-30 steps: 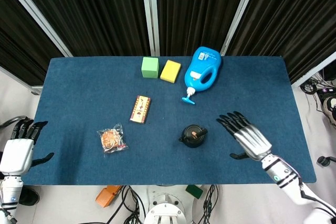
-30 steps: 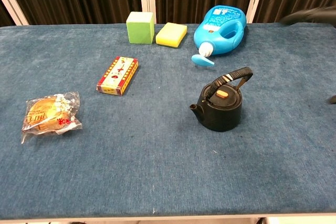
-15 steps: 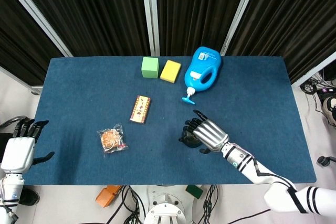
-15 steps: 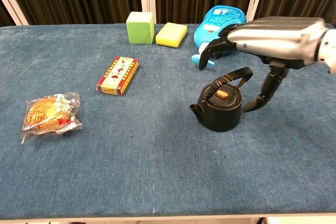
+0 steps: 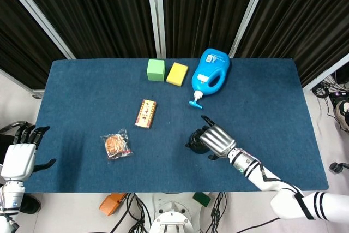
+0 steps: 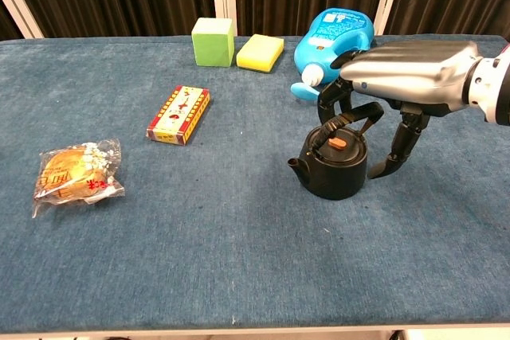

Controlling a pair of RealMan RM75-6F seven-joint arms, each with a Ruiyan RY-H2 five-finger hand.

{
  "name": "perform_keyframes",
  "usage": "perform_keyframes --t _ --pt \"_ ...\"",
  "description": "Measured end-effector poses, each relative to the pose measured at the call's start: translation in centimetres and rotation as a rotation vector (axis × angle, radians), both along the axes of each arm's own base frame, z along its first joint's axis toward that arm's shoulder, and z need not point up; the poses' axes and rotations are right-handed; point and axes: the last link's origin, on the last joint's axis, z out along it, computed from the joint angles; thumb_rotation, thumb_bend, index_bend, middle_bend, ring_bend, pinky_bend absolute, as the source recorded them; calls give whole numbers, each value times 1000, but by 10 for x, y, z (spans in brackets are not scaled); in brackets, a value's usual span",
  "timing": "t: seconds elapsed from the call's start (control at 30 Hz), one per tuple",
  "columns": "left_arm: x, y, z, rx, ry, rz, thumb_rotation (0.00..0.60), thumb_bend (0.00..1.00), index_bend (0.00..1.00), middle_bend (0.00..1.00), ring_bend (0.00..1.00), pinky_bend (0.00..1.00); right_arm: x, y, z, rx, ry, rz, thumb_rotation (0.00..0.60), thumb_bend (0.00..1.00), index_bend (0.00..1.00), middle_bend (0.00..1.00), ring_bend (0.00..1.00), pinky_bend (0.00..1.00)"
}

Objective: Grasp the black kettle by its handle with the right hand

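The black kettle (image 6: 335, 166) stands upright right of the table's middle, spout to the left, with an orange knob on its lid. My right hand (image 6: 406, 77) is over it from the right. Several fingers (image 6: 333, 99) curl down around the arched handle (image 6: 362, 114), while one finger stays stretched out. The thumb (image 6: 401, 149) hangs just right of the kettle's body. In the head view the right hand (image 5: 217, 139) covers most of the kettle (image 5: 194, 141). My left hand (image 5: 19, 156) is off the table's left front corner, fingers spread, holding nothing.
A blue detergent jug (image 6: 335, 44) lies just behind the kettle. A yellow sponge (image 6: 260, 51) and a green cube (image 6: 213, 41) sit at the back. A patterned box (image 6: 179, 114) and a bagged snack (image 6: 76, 174) lie to the left.
My right hand has dropped lower over the kettle and its fingers have curled around the handle. The kettle and my left hand have stayed in place.
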Motion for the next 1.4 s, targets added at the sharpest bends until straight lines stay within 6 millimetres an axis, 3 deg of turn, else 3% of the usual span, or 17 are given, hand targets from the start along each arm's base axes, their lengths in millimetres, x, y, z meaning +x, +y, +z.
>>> perform_keyframes --t 0.33,0.9,1.2,1.4 --pt "-2 -1 0 0 0 7 600 16 171 184 96 0 -2 1 -5 23 14 -18 600 141 667 566 560 0" --pt "-4 0 -2 -2 0 15 600 17 171 184 96 0 -8 4 -14 68 60 -57 600 141 789 678 709 25" --pt "-6 0 -2 -3 -1 20 600 16 171 184 96 0 -5 2 -17 90 39 -89 600 142 983 837 923 96" --pt "-6 1 -2 -2 1 20 600 17 171 184 96 0 -3 -3 -17 86 8 -100 600 136 1000 903 984 142"
